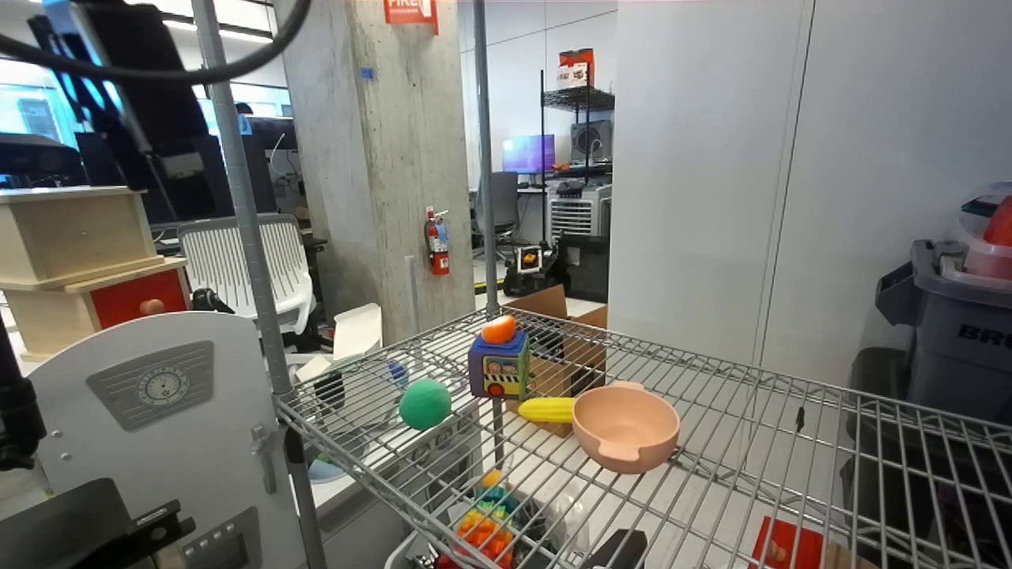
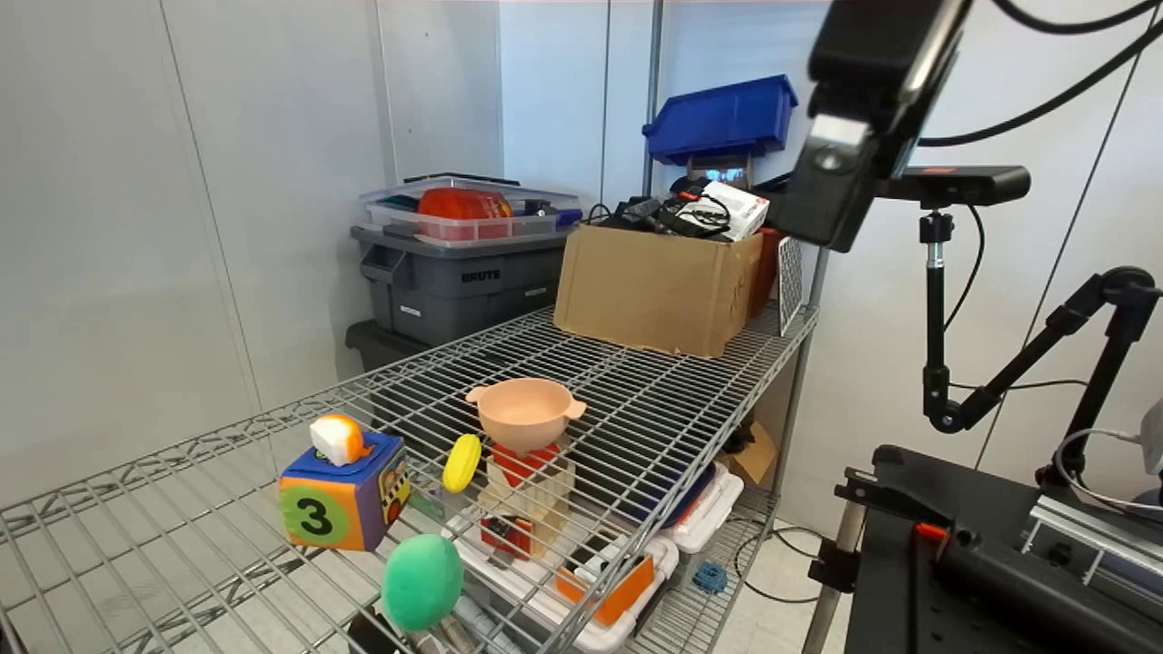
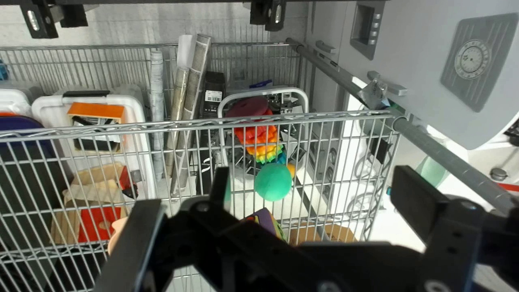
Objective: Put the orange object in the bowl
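The orange object (image 1: 499, 329), small and roundish, sits on top of a soft cube (image 1: 498, 370). In an exterior view the orange object (image 2: 338, 440) shows a white side. It is hidden in the wrist view. The salmon-pink bowl (image 1: 624, 427) has two small handles and stands upright on the wire shelf; it shows too in an exterior view (image 2: 525, 414). Only its edge shows in the wrist view (image 3: 116, 232). My gripper (image 3: 313, 183) is open, with nothing between its fingers. Its dark body hangs high above the shelf in an exterior view (image 2: 845, 163), apart from everything.
The wire shelf (image 1: 378, 480) has open gaps and corner posts (image 1: 251, 213). A green ball (image 1: 425, 404) lies near the cube. A yellow elongated piece (image 1: 547, 409) lies beside the bowl. A large cardboard box (image 2: 650, 286) stands at the shelf's far end.
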Available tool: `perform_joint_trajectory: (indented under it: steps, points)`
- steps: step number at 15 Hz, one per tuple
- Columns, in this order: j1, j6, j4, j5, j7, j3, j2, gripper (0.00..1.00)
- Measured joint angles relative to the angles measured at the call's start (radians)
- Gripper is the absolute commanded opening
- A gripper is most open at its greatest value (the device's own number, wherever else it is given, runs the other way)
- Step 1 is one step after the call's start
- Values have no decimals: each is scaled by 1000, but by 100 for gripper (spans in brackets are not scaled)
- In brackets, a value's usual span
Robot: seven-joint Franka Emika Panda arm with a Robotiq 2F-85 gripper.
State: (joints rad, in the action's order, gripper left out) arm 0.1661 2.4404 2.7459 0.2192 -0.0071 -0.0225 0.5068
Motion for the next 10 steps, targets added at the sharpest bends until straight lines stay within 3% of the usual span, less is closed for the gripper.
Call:
perform_joint_trajectory:
  steps: [6, 10]
  points:
    - [-67, 15, -305, -61, -22, 10, -362, 100]
    - [-91, -82, -547, -100, -6, 10, -599, 100]
